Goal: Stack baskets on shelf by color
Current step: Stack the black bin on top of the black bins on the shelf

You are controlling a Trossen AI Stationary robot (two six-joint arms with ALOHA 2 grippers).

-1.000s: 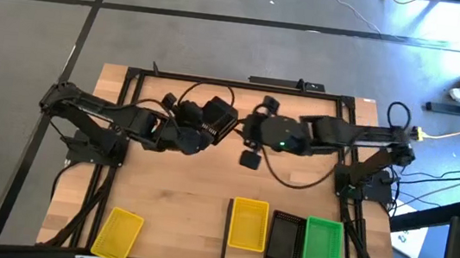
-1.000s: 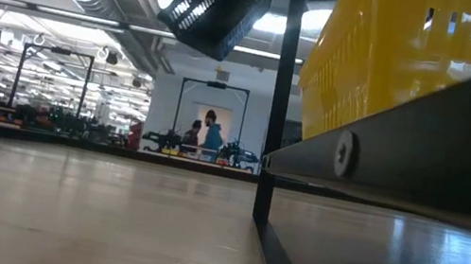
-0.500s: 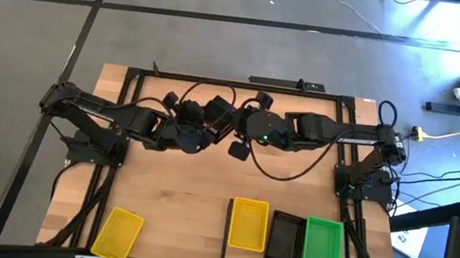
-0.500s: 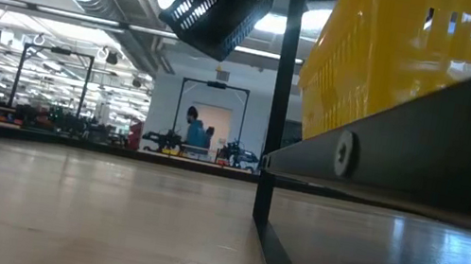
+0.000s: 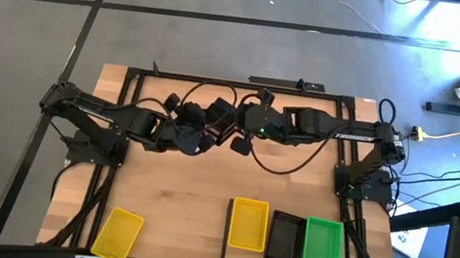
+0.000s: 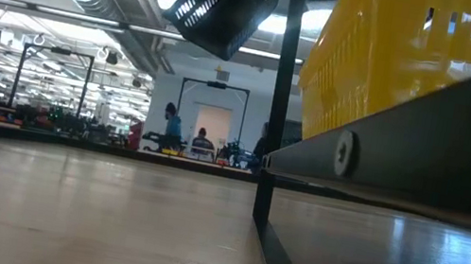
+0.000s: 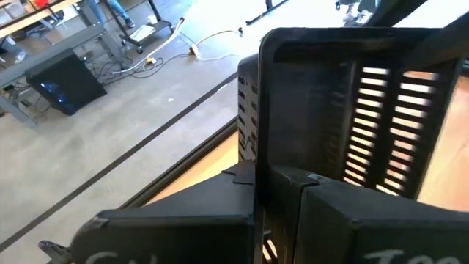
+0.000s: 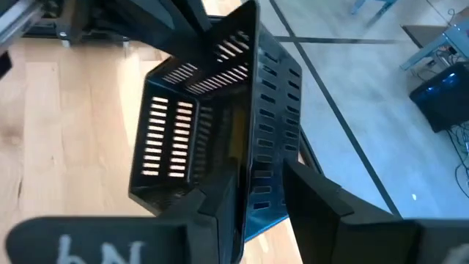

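A black lattice basket (image 5: 218, 115) hangs in the air over the table's far middle, tilted; the low view shows this basket (image 6: 223, 5) high up. My left gripper (image 5: 199, 132) is shut on it. My right gripper (image 5: 242, 141) has come up to the basket's right side and is open. Its fingers stand on either side of one long wall (image 8: 256, 147), one inside and one outside. On the shelf (image 5: 228, 233) near the table's near right edge rest a yellow stack (image 5: 248, 224), a black stack (image 5: 285, 238) and a green stack (image 5: 322, 244). A lone yellow basket (image 5: 117, 233) lies on the tabletop near left. My left gripper (image 7: 282, 180) pinches the black basket by one wall's rim (image 7: 258, 158), close to a corner, with one finger inside and one outside. It comes from the table's left. The basket is lifted clear and tilted. My right gripper: I cannot tell whether its fingers (image 8: 311, 194) touch the wall.
The shelf's upright black post (image 6: 279, 101) and dark front edge (image 6: 424, 154) stand close in the low view, with the yellow stack (image 6: 400, 64) above. Cables loop over the table's far part (image 5: 286, 172). People move in the room far behind.
My right gripper has moved down and toward the table's far left, closing in on the held black basket until its fingers straddle one wall. The basket has tipped a little in my left gripper, which has otherwise stayed in place.
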